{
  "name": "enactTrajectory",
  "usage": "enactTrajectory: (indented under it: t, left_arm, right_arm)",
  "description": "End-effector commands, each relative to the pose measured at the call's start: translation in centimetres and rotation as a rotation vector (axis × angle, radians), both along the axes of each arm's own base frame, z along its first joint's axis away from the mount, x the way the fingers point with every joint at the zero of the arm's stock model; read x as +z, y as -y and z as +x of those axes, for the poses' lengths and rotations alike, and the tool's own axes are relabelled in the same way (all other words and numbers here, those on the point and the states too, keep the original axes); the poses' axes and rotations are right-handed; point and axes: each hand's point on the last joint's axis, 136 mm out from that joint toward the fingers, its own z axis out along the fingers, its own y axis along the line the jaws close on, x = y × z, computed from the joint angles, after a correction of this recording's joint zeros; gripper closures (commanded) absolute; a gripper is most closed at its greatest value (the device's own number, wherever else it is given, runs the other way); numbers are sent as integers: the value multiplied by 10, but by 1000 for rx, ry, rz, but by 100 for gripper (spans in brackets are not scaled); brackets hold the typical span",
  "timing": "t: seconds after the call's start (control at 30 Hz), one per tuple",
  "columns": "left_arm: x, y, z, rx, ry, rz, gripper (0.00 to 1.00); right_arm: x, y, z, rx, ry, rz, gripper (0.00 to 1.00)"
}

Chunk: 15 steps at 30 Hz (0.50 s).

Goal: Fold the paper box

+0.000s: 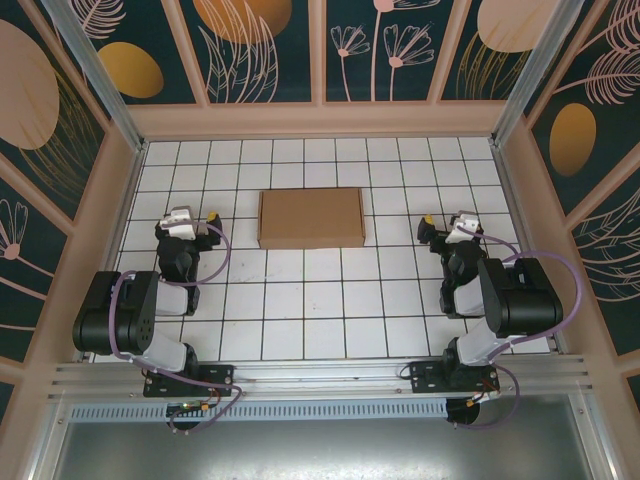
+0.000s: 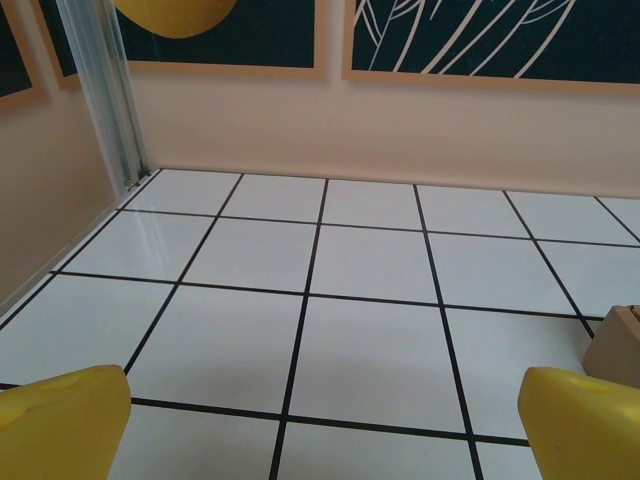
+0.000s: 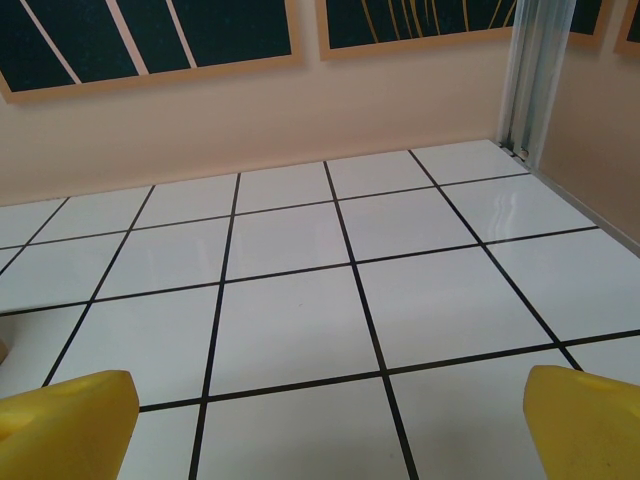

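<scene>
The paper box (image 1: 311,217) is a plain brown cardboard rectangle lying flat on the white tiled table (image 1: 320,310), in the middle towards the back. In the left wrist view one of the paper box's corners (image 2: 615,345) shows at the right edge. My left gripper (image 1: 192,216) sits left of the box, apart from it. It is open, and between its yellow fingertips (image 2: 62,425) there is nothing but bare tile. My right gripper (image 1: 446,224) sits right of the box, also apart. It is open too, with nothing between its yellow fingertips (image 3: 588,425).
Low peach walls (image 1: 320,120) enclose the table on three sides, with metal corner posts (image 2: 105,90) at the back corners. A metal rail (image 1: 320,378) runs along the near edge by both arm bases. White tiles lie between the box and the arms.
</scene>
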Motion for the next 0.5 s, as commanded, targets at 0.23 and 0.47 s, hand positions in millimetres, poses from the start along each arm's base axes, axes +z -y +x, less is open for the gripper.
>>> enactTrajectory:
  t: [0.23, 0.47]
  left_arm:
    - [5, -4, 1, 13, 21, -12, 1]
    - [4, -4, 3, 13, 12, -14, 1]
  right_arm:
    - [11, 5, 4, -20, 35, -5, 1]
    - [11, 5, 4, -20, 36, -5, 1]
